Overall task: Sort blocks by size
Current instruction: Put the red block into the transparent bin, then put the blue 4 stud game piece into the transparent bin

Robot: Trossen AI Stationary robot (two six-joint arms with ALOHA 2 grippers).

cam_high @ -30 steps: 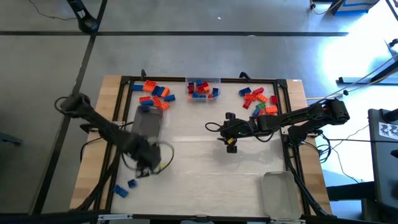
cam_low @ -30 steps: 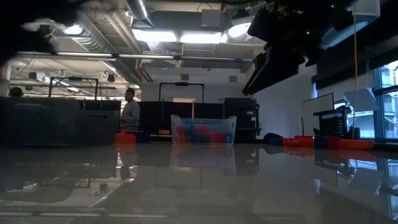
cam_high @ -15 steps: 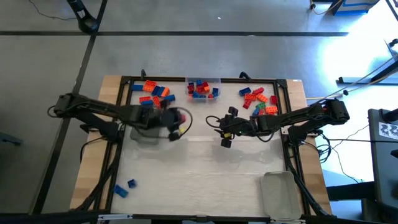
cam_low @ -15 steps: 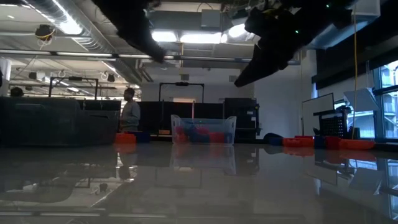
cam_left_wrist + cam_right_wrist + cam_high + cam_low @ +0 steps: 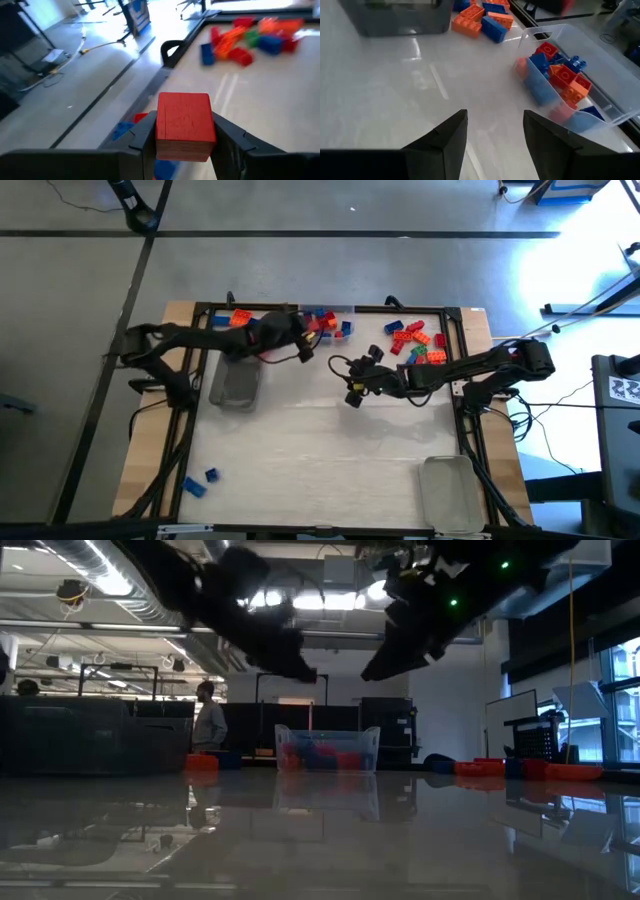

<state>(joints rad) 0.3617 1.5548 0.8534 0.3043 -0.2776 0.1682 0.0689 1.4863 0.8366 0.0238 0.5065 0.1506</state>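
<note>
Left gripper (image 5: 296, 332), seen from above, reaches along the table's (image 5: 330, 470) far edge and hangs at the left end of the clear tray (image 5: 327, 321), which sits at the middle of that edge and already holds red and blue blocks. To my eye that position suits a drop into the tray. Loose blocks lie in a pile (image 5: 246, 328) toward the far left corner, another pile (image 5: 418, 342) sits toward the far right corner, and two blue ones (image 5: 203, 481) rest near the near left corner. An empty tray (image 5: 236, 380) lies just nearside of the left pile; a second tray (image 5: 447, 492) sits at the near right corner. Right gripper (image 5: 353, 392) waits over the table's middle, with wide bare surface on its near side.

From table height, both arms hang dark above the surface, well clear of it, and the filled tray (image 5: 327, 749) stands at the far edge. A person (image 5: 209, 722) stands in the room beyond.

Through the left wrist camera, the fingers (image 5: 145, 135) clamp a red block (image 5: 185, 126) squarely by two opposite sides, a grip that should release cleanly. Blue and red blocks show just beneath it.

Through the right wrist camera, the right gripper (image 5: 495, 131) stands spread and empty, facing the filled tray (image 5: 620, 117) and the left pile (image 5: 482, 20), with bare table between.
</note>
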